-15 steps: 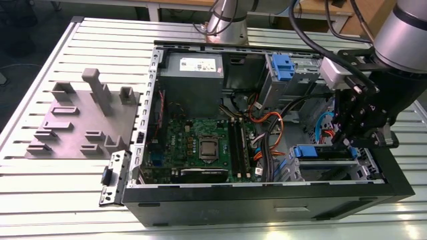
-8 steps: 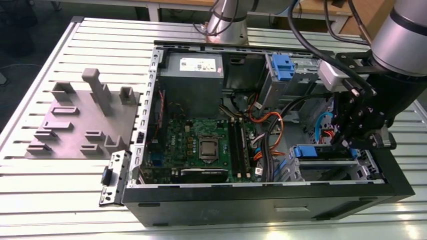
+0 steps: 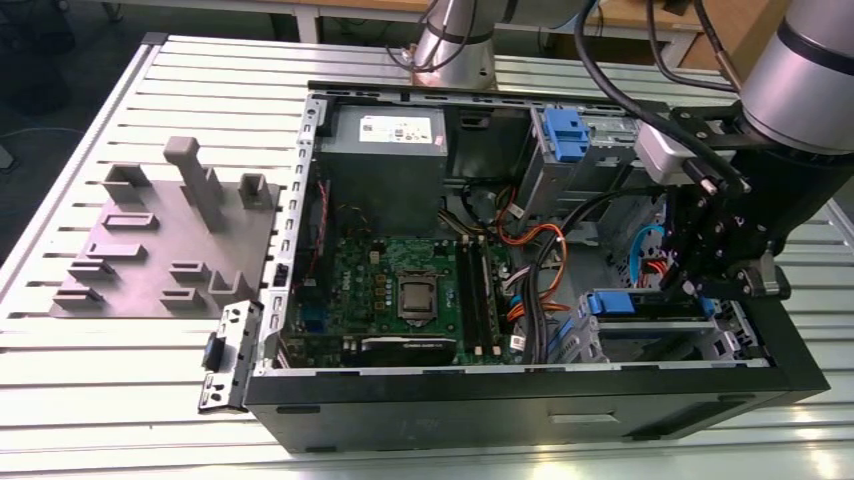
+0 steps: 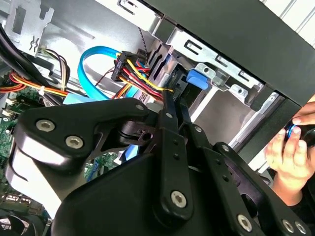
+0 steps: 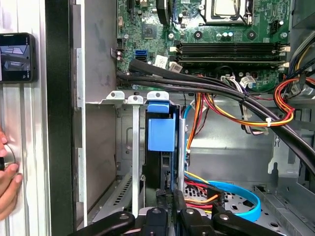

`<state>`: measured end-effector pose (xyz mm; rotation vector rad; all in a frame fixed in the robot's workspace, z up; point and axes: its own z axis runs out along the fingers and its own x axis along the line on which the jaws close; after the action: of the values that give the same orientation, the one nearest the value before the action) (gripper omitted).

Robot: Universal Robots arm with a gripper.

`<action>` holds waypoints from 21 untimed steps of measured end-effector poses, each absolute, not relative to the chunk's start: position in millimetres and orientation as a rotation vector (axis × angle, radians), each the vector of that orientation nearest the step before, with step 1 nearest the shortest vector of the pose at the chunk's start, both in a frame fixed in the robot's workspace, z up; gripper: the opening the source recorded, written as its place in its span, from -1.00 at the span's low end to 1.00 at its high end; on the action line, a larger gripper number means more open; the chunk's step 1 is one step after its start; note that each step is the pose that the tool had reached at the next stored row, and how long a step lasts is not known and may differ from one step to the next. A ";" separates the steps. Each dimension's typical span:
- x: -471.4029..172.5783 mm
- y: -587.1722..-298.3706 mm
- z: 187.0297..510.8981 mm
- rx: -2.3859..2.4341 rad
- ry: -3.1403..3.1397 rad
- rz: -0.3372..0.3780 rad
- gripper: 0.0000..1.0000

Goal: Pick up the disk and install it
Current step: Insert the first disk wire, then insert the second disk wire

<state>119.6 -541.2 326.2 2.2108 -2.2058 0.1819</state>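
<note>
The disk [image 5: 161, 133] stands edge-on in the drive bay of the open computer case, its blue plastic frame at the far end and its dark body running back toward me. In the exterior view the disk [image 3: 650, 312] lies in the bay at the case's front corner, on the exterior view's right. My gripper [image 5: 171, 197] sits at the disk's near end, its black fingers [image 5: 180, 200] close together on the edge. In the second wrist view the gripper [image 4: 173, 101] reaches toward the bay beside a blue latch [image 4: 197, 78].
Orange, red and black cables [image 5: 231, 115] and a blue data cable [image 5: 241, 204] run close by the bay. The motherboard [image 3: 400, 290] and power supply [image 3: 387, 140] fill the case. A person's hand [image 4: 290, 152] rests outside the case wall. A grey fixture [image 3: 160, 240] stands on the table.
</note>
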 end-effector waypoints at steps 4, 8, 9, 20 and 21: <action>119.6 -541.2 330.1 2.211 -2.206 0.181 -0.52; 119.6 -541.2 337.4 2.210 -2.205 0.180 -0.52; 119.6 -541.2 337.8 2.210 -2.205 0.178 -0.52; 119.6 -541.2 338.4 2.207 -2.202 0.172 -0.79; 119.6 -541.2 338.5 2.206 -2.199 0.167 -0.79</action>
<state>119.6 -541.2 338.5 2.2056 -2.1994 0.1672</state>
